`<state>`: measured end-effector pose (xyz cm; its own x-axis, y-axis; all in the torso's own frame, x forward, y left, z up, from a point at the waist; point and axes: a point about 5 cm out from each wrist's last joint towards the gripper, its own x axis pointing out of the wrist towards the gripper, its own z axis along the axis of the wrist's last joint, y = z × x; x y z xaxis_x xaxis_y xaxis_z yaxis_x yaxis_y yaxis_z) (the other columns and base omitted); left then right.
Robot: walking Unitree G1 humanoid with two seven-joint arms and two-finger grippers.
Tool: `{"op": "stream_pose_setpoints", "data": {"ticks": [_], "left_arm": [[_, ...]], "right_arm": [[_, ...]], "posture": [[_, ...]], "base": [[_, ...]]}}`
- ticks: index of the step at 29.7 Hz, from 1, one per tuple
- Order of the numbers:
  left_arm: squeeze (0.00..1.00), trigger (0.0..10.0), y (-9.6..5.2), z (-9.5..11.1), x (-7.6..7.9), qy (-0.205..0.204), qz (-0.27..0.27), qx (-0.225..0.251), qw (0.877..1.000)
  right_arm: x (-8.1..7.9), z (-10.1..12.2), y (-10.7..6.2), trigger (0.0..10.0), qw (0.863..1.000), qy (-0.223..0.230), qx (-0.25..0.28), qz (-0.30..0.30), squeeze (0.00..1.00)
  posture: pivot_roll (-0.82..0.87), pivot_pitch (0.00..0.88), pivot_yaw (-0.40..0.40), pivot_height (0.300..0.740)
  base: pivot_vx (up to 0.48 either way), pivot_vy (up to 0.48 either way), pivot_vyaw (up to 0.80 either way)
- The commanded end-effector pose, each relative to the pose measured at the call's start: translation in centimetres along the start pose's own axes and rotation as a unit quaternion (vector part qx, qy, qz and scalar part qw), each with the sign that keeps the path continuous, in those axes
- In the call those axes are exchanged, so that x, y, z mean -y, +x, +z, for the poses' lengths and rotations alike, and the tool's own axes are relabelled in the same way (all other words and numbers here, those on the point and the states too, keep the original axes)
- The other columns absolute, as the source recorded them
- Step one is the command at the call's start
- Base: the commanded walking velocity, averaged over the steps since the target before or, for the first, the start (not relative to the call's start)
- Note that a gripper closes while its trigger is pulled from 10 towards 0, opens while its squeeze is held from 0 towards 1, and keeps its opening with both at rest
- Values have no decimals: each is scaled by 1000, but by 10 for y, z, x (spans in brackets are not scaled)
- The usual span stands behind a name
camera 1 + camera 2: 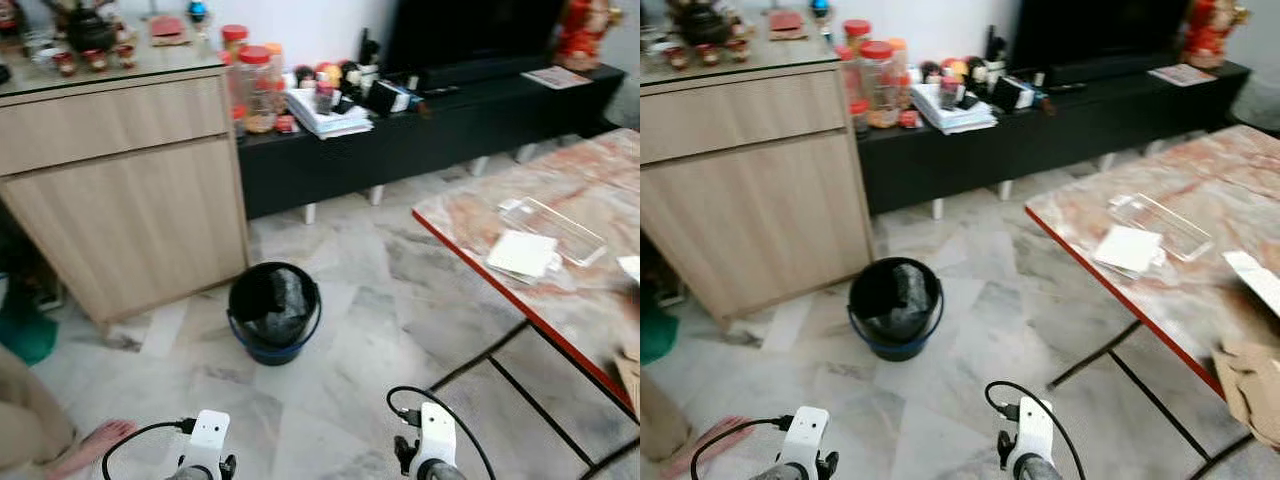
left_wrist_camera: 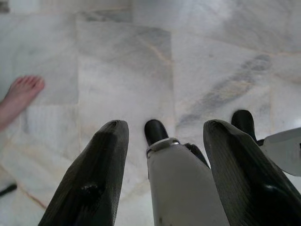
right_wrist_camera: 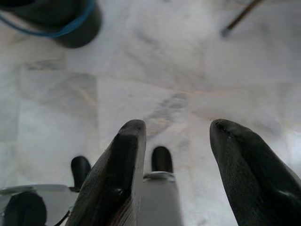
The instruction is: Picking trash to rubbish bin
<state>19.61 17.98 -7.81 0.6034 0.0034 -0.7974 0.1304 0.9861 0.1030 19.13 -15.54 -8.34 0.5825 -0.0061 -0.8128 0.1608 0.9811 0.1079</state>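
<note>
1. The robot is standing on a pale marble floor (image 1: pixel 360 300), looking down at a black bin (image 1: pixel 274 310) with a blue rim that is sitting just in front of a light wooden cabinet (image 1: pixel 130 190).
2. The bin is holding some crumpled clear plastic and is standing upright, between the cabinet and a marble-topped table (image 1: pixel 590 320) with a red edge on the robot's right.
3. On the table, a clear plastic tray (image 1: pixel 553 228) is lying just beside a flat white paper packet (image 1: pixel 522 254); in the right eye view, torn brown cardboard (image 1: pixel 1252 390) is lying near the table's closer corner. These are looking like the likeliest rubbish to collect.
4. The left gripper (image 2: pixel 164 174) is hanging low over bare floor, its two black fingers spread wide apart and holding nothing.
5. The right gripper (image 3: pixel 178 165) is likewise pointing down at the floor, fingers parted and empty, with the bin's blue rim near the edge of its wrist view.
6. A person's bare foot (image 1: pixel 95 445) is resting on the floor near the robot's left side.
7. To do this step well, the robot should be turning towards the table, keeping clear of the foot and the table legs.
8. The right arm is looking the better placed for reaching; a flat packet will likely need pinching at an edge.
</note>
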Motion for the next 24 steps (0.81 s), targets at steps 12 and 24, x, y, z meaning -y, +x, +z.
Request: {"op": "stream_pose_setpoints", "data": {"ticks": [12,24], "left_arm": [[0,10000,0,0,2,8,-5,-1,1000],[0,10000,0,-1,2,7,-5,-2,1000]], "right_arm": [[40,-7,-6,10000,1000,8,-1,-27,0],[68,-7,-12,10000,999,11,2,-40,0]], "posture": [[12,0,-87,740],[10,19,-87,740]], "base": [[0,0,-738],[0,0,-740]]}}
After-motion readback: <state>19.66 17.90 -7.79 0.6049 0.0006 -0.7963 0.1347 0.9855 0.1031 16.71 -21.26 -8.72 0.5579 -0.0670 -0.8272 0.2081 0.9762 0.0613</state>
